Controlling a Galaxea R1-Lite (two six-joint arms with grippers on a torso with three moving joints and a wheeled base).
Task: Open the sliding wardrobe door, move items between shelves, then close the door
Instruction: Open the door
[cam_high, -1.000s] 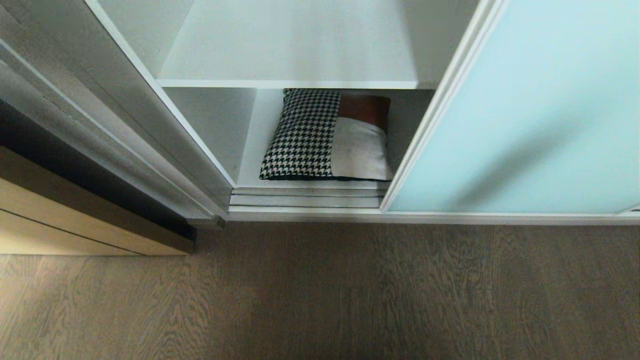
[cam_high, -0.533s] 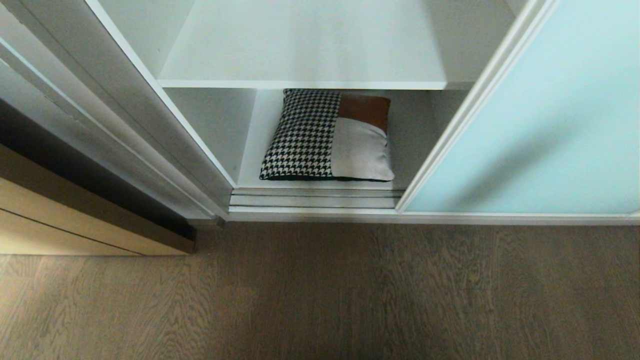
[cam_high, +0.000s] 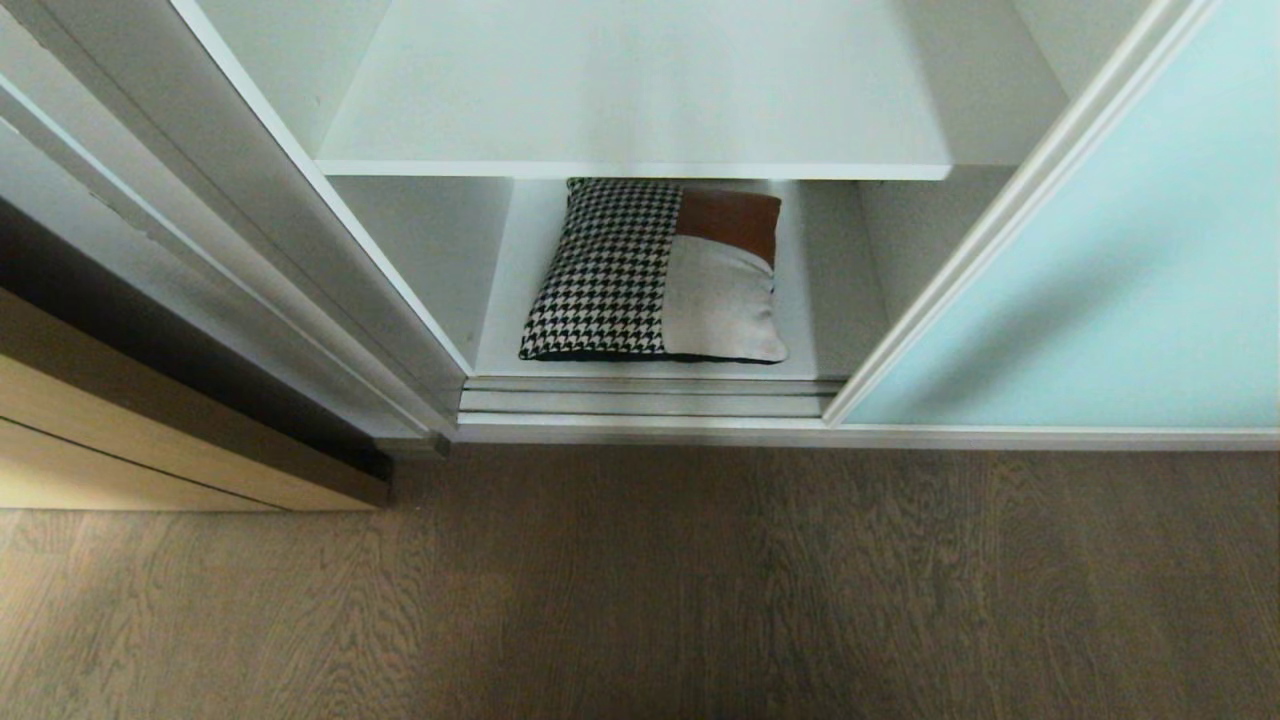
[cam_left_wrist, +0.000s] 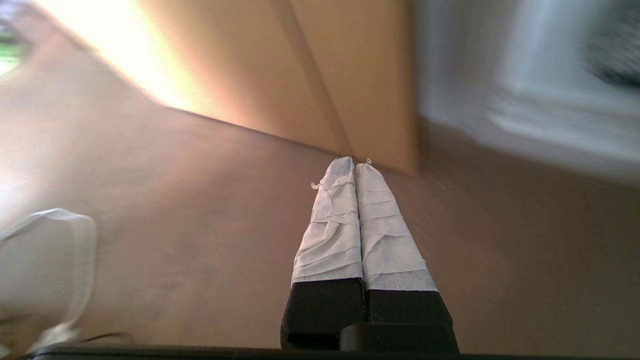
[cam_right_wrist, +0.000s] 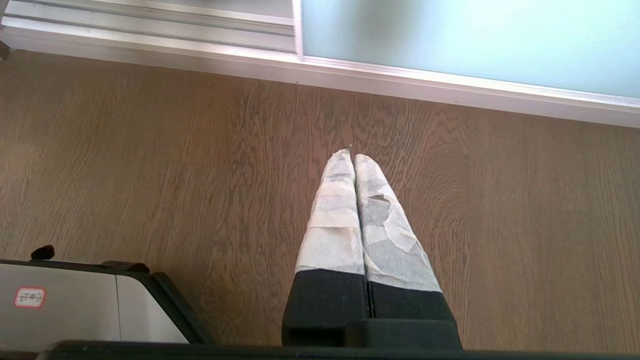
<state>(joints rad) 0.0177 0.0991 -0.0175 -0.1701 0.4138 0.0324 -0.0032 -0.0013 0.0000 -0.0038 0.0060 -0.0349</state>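
The sliding wardrobe door (cam_high: 1110, 300), frosted pale aqua glass in a thin white frame, stands pushed to the right, leaving the white wardrobe compartment open on the left. Inside, the cushion (cam_high: 655, 275) lies flat on the lower shelf (cam_high: 500, 300), its houndstooth half to the left, the plain grey-beige half to the right with a brown strip at its far end. It sits toward the near edge of that board, just behind the floor track (cam_high: 640, 398), whose grooved rails run left to right along the foot of the wardrobe. The upper shelf (cam_high: 640, 100) juts over the far part of the cushion and carries nothing that I can see. Nothing lies between the cushion and the opening; the door's left edge stands to the right of it.

To the left of the compartment a grey metal frame (cam_high: 200, 230) slants down to the floor, with a tan wood panel (cam_high: 120, 440) beside it. Dark wood-grain flooring (cam_high: 640, 600) fills the near ground.

Neither arm shows from the head. The left gripper (cam_left_wrist: 355, 165) hangs over the floor near the tan panel, its white-wrapped fingers (cam_left_wrist: 332, 225) pressed together and empty. The right gripper (cam_right_wrist: 352, 155) points at the floorboards just short of the door's bottom rail, fingers likewise closed on nothing, with part of the robot's white base (cam_right_wrist: 75, 305) beside it.
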